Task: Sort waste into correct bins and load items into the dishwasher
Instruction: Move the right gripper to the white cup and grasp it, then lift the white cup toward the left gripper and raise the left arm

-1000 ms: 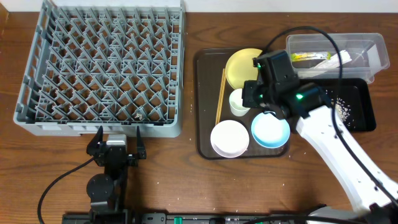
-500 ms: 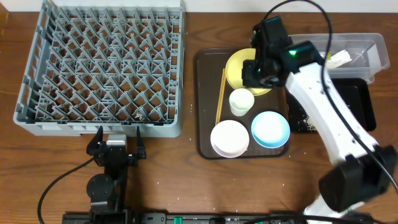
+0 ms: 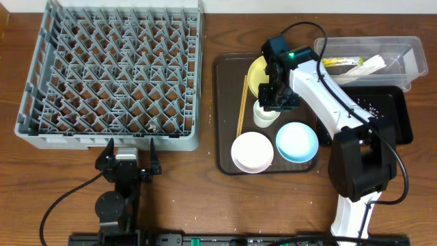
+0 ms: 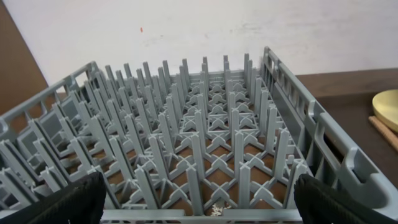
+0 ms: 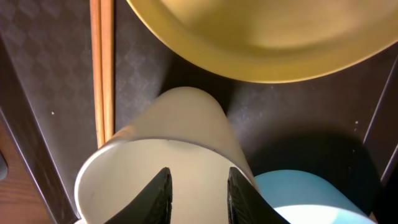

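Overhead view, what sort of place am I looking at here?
Likely a lab tabletop staged as a dish-clearing station: a grey dish rack, a brown tray carrying a white bowl, and a clear waste tub.

The dish rack [image 3: 109, 72] fills the upper left of the tabletop [image 3: 205, 198]. To its right lies the serving tray [image 3: 227, 102]. It carries the chopsticks [image 3: 241, 106] along its left side, the plate [image 3: 257, 74] at its upper end and the cup [image 3: 263, 115] just below the plate. The left bowl [image 3: 252, 152] sits just beside the right bowl [image 3: 296, 142] along its lower edge. At the upper right stands the tub [image 3: 410, 42], holding the wrapper [image 3: 338, 62] and the paper strip [image 3: 375, 63]. Just below it sits the shallow tray [image 3: 399, 116] with food scraps [image 3: 364, 107] in it.
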Tool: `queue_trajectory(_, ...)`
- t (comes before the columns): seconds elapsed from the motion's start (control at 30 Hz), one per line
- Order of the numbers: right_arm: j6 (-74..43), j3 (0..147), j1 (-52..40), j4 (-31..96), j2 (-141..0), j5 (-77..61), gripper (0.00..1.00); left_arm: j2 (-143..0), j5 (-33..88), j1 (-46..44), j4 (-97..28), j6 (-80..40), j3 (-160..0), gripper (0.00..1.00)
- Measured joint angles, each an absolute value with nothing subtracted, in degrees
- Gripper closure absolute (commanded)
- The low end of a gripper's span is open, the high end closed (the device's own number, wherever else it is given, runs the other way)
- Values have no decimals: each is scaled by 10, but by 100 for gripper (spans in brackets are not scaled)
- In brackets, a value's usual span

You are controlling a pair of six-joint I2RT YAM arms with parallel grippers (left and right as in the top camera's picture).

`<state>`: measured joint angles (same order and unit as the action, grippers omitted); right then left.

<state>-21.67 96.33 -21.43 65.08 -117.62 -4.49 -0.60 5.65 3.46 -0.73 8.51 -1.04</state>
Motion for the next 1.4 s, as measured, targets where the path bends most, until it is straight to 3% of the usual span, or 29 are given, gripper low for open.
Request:
queue_trajectory(0.2,-199,973,-214,658,-1176,-64,61,-6,57,35,-8,48,-10,2)
queue_trajectory(0.33,-186,1011,-213,688,-1171,-79,55,-14,86,35,-8,3,-13,2)
queue_trajectory(0.67,-173,1017,-208,722,-1129,-30,56,-245,186,35,-76,-55,-199,2)
queue_trajectory(0.87,-173,930,-204,650,-1129,-18,64,-402,294,35,-99,-61,-330,2)
queue_trajectory(1.2,-171,864,-204,558,-1130,-44,99,-505,455,33,-138,-75,-351,2)
queue_trajectory(1.4,-171,864,-204,558,-1130,-48,99,-517,554,33,-142,-77,-351,2)
